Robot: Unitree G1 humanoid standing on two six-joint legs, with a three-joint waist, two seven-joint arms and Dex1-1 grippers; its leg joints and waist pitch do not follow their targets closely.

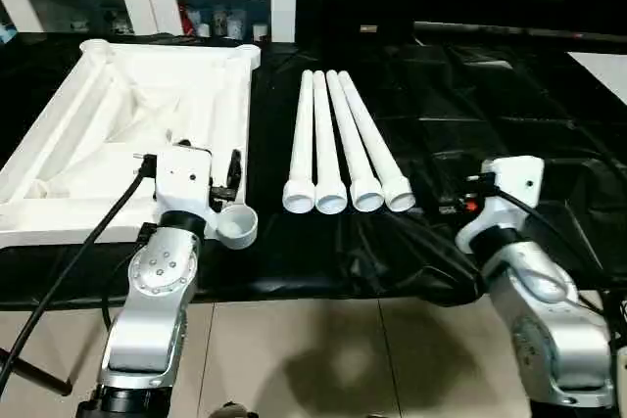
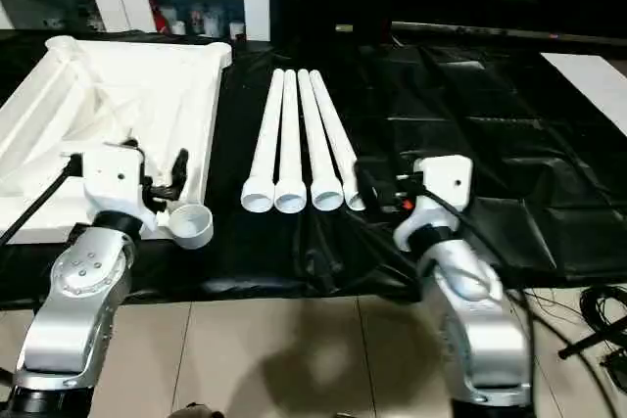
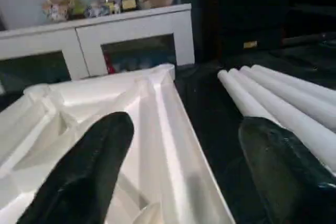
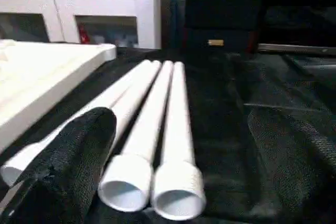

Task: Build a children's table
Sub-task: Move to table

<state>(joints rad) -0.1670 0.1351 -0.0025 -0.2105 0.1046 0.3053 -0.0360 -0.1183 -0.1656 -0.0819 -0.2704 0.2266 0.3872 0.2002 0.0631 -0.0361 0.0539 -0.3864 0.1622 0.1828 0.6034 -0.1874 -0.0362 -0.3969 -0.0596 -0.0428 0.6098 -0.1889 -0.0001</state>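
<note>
Top (image 1: 118, 124) lies underside up at 10 o'clock, sockets exposed to take legs. Four legs (image 1: 338, 144) lie side by side at 12 o'clock, wide ends toward robot. Left gripper (image 3: 184, 166) spread, empty, over top's near corner. Right gripper (image 4: 173, 145) wide, empty, facing legs.

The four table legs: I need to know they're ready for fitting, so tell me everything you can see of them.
The four legs are long, round, white tubes that look like plastic. Each widens into an open hollow collar at the end nearest the robot. They lie flat, side by side and touching, on the black sheet, fanning slightly apart at the collars. They rest to the right of the upturned table top, apart from it. None is fitted in a corner socket. Neither the left gripper nor the right gripper touches them.
</note>
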